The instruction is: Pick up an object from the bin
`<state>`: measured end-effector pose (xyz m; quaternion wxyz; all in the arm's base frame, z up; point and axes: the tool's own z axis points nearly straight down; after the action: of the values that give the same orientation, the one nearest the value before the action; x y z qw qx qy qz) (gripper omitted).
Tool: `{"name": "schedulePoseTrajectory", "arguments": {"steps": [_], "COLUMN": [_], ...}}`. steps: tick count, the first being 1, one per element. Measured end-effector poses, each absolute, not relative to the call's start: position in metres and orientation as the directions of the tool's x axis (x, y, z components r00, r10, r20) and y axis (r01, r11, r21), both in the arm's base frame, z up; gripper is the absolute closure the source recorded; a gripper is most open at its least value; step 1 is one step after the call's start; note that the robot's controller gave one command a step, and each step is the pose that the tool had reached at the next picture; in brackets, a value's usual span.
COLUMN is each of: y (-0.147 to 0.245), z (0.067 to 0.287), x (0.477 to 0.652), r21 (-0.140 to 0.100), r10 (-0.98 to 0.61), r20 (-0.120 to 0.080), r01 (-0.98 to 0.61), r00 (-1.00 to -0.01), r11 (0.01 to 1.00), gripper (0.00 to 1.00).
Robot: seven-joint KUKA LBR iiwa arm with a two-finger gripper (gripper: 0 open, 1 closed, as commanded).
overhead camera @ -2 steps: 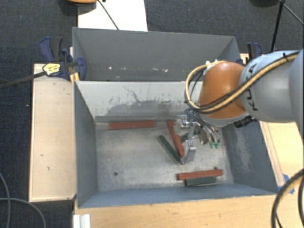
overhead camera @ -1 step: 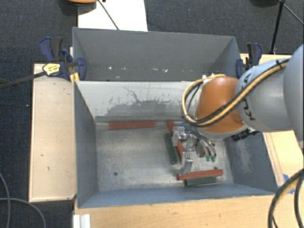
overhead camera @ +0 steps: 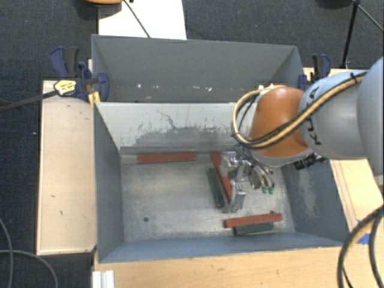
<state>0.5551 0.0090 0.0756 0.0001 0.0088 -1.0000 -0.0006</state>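
Note:
My gripper (overhead camera: 237, 198) hangs right of the bin's middle, below the orange wrist cover, its metal fingers pointing down onto a pair of sticks. That pair is a dark green stick (overhead camera: 215, 188) and a red stick (overhead camera: 219, 173), lying side by side and tilted. The fingertips stand at the pair's lower end, touching or just above it. Nothing shows between the fingers. Just below lie another red stick (overhead camera: 252, 219) and a green stick (overhead camera: 253, 228), side by side near the front wall.
A long red stick (overhead camera: 166, 158) lies flat along the back wall at the left. The arm and its cables cover the bin's right side.

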Motion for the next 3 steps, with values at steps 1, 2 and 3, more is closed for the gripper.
{"name": "schedulePoseTrajectory", "arguments": {"steps": [1, 2, 3], "y": [-0.0439, -0.0435, -0.0435], "z": [0.0725, 0.0717, 0.0723], "x": [0.5662, 0.5657, 0.5661], "r21": [-0.001, 0.0, 0.0], "r10": [-0.178, -0.177, -0.176], "r20": [-0.006, -0.004, -0.005], "r01": [-0.178, -0.177, -0.176], "r00": [-0.984, -0.984, -0.984], "r11": [0.984, 0.984, 0.984], "gripper": [1.0, 0.0, 1.0]}}
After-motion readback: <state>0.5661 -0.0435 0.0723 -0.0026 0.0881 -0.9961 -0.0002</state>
